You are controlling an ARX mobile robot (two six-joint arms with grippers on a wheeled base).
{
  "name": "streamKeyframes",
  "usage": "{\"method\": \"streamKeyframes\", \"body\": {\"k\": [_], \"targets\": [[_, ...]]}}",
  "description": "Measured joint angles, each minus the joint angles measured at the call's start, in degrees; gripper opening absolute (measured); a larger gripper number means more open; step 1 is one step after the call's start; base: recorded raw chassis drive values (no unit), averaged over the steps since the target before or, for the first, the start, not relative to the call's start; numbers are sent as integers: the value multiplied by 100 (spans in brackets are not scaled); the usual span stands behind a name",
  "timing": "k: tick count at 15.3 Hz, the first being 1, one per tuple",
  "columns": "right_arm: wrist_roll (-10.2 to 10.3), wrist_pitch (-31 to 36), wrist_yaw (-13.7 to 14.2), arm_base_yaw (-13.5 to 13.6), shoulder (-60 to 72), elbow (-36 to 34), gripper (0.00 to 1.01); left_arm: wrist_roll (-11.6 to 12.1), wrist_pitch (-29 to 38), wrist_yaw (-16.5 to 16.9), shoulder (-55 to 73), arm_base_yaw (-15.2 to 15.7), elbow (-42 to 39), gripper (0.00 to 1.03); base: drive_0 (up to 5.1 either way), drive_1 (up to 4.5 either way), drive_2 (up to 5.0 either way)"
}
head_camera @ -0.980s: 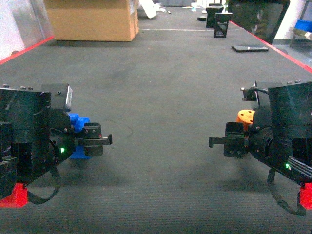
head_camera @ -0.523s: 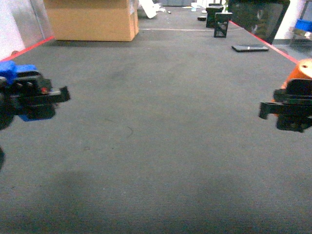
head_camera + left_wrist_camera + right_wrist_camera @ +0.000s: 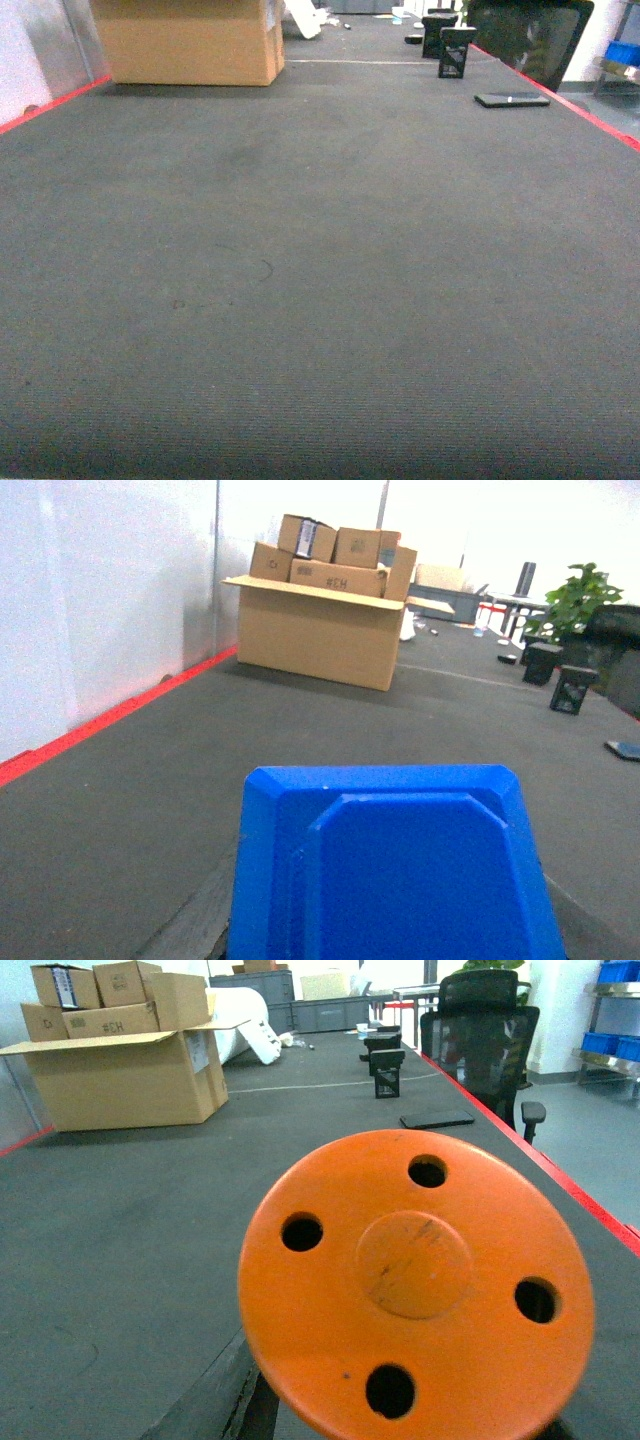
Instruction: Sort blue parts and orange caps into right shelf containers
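Observation:
A blue part [image 3: 400,865] with bevelled corners fills the lower left wrist view, held up above the dark carpet. My left gripper [image 3: 390,948] is shut on it, and only a grey finger [image 3: 195,925] shows beside it. A round orange cap [image 3: 415,1285] with several holes fills the right wrist view, and my right gripper [image 3: 400,1428] is shut on it, almost wholly hidden behind it. Neither gripper appears in the head view. Blue right shelf containers [image 3: 618,972] stand on a rack far off at the right [image 3: 626,50].
A large cardboard box [image 3: 185,40] stands at the far left with smaller boxes [image 3: 335,545] on top. A black office chair [image 3: 480,1035], two small black stands [image 3: 457,50] and a flat black device [image 3: 512,99] lie far right. Red lines [image 3: 50,103] edge the carpet.
Both arms have swung outward and left the head view, the left carrying the blue part and the right the orange cap.

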Motion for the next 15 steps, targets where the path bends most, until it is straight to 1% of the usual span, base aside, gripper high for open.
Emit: {"method": "streamKeyframes", "body": {"k": [2, 3, 4, 5, 6, 8, 11, 12, 13, 14, 15], "targets": [[-2, -90, 55, 15, 68, 15, 44, 2, -74, -4, 57, -17, -2, 42, 0, 0, 0], [-20, -94, 39, 9, 66, 9, 44, 2, -92, -13, 87, -11, -22, 42, 0, 0, 0], [-210, -140, -249, -133, -66, -48, 44, 155, -901, 614, -212, 195, 37, 42, 0, 0, 0], [-350, -225, -472, -306, -315, -203, 44, 236, -1307, 1117, -538, 380, -52, 42, 0, 0, 0], [-437, -334, -656, -542, -597, -413, 44, 280, -1429, 1414, -782, 538, -201, 42, 0, 0, 0], [-468, -535, -960, -828, -986, -627, 44, 304, -1606, 1749, -1154, 798, -490, 42, 0, 0, 0], [-514, -914, -1346, -1209, -1668, -892, 44, 304, -1895, 2039, -1770, 1097, -763, 42, 0, 0, 0], [-516, -1025, -1414, -1281, -1823, -951, 44, 306, -2046, 2450, -1963, 1397, -841, 42, 0, 0, 0], [-520, -1204, -1762, -1512, -2028, -997, 44, 315, -2159, 2603, -2144, 1698, -922, 42, 0, 0, 0], [-538, -1357, -2013, -1956, -2282, -1051, 44, 317, -2306, 2632, -2365, 1716, -966, 42, 0, 0, 0], [-544, -1379, -2068, -1967, -2452, -1117, 44, 321, -2424, 2664, -2555, 1679, -999, 42, 0, 0, 0]]}}
